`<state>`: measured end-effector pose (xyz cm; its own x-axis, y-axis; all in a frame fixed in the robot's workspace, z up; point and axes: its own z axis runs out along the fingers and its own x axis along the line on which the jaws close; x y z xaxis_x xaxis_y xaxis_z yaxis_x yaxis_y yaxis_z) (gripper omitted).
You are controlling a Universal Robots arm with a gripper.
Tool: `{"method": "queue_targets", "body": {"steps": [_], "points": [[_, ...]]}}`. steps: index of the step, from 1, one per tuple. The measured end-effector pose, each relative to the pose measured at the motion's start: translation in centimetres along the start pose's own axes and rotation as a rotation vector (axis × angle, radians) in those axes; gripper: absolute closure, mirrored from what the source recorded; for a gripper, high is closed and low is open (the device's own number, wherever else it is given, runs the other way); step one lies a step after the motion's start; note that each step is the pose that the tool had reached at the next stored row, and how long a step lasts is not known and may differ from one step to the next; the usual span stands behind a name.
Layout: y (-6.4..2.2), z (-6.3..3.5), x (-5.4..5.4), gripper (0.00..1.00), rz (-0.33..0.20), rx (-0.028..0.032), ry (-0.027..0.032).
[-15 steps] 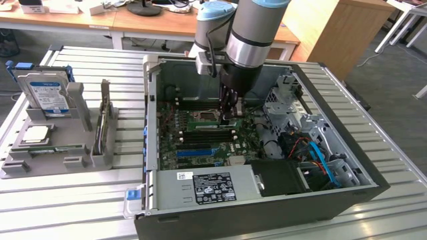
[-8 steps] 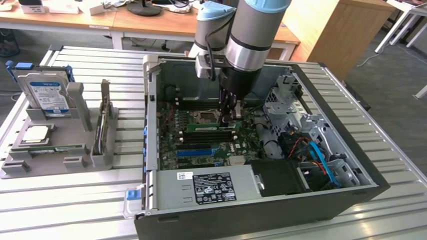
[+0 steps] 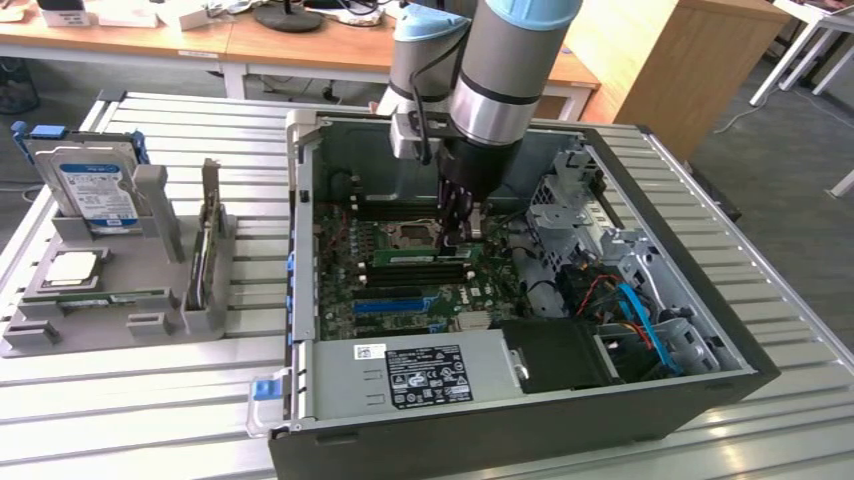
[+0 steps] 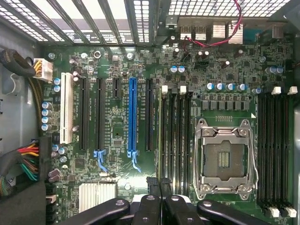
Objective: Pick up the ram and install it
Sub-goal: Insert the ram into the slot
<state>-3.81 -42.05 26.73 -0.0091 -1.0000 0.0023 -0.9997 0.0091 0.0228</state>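
- Exterior view: I have the grey Universal Robots arm reaching straight down into the open black tower computer case, which lies on its side on the slatted metal surface.
- The jaws are together, with their tips low over the motherboard, just beside the silver processor socket.
- The long, narrow green circuit-board stick, the ram, stands on edge along the memory slots. The jaws meet it at its end toward the exterior view's right.
- I cannot tell whether the jaws pinch that top edge or only bear down on it.
- Well apart, toward the exterior view's left, the grey plastic parts holder carries a silver hard drive and a dark upright card.
- Wrist view: the black fingers sit closed against each other, directly over the bank of black memory slots.
- That bank lies between the long blue plastic slot and the processor socket.
- From this angle I cannot tell which of those slots carries the stick.
- Progress, as I judge it: the pick-up and the carry to the board look done, and the ram is at its slot.
- I cannot confirm that it is pressed fully home with the end latches closed, so the install is not yet proven.
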Motion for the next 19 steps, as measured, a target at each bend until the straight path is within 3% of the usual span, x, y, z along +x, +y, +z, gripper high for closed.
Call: {"method": "queue_targets", "body": {"steps": [19], "points": [[0.00, 0.26, -0.71, 0.88, 0.000, 0.0000, 0.0000]]}}
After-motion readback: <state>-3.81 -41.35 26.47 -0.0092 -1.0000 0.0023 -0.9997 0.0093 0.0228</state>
